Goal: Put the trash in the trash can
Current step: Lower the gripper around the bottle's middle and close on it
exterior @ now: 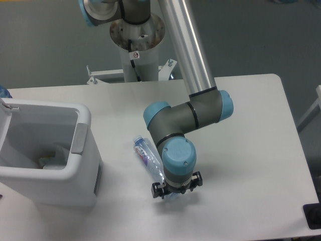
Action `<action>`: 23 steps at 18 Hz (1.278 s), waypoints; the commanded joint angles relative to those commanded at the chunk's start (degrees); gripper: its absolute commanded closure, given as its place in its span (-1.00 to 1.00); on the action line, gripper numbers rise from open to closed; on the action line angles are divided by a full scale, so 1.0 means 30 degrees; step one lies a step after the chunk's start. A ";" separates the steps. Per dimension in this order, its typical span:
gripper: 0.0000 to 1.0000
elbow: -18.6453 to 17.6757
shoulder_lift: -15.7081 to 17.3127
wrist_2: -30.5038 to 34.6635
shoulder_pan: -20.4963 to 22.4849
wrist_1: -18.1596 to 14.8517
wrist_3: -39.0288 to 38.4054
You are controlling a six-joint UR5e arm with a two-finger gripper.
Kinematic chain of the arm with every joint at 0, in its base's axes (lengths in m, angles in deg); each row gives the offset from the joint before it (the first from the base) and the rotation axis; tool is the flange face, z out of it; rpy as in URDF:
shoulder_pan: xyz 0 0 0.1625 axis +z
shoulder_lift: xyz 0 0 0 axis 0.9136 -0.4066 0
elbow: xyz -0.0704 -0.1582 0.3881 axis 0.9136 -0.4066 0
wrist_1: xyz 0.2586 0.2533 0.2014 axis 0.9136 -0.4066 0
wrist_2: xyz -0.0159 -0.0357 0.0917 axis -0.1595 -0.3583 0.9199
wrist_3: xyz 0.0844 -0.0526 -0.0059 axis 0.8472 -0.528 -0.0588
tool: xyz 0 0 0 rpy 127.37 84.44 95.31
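Trash lies in two places on the white table (251,150). One piece, a long clear crushed bottle (149,161) with a blue-red label, rests flat on the tabletop just below the middle of the frame, running diagonally from its cap end at the upper left down toward the lower right. Its lower end is hidden under the wrist of the arm (188,113).

The gripper (176,192) hangs point-down over that hidden lower end of the bottle, in the lower middle of the frame. Its dark finger mounts show on either side of the blue wrist cap, and a bit of clear plastic shows between them. The fingertips are spread, not closed on the bottle.

The trash can (75,165), a big boxy white bin with rounded corners and a thick rim, stands at the left edge of the frame, well apart from the bottle. A grey panel (78,138) sits on the side that faces the bottle. Inside the bin, near its bottom, lies a pale flattened packet (50,161); its details are too dim to make out.

The arm's silver tube (188,45) slants down from the top of the frame to a grey elbow with blue caps. Behind it, at the top centre, stands the round mounting post (138,60) at the far edge of the table.
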 joint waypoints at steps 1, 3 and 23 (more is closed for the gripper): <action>-0.48 0.0000 0.0000 0.0000 0.0000 0.0000 0.0000; -0.27 -0.0029 0.0029 0.0000 -0.0030 0.0000 0.0000; 0.15 0.0467 0.2341 -0.2279 0.0643 0.0117 0.0146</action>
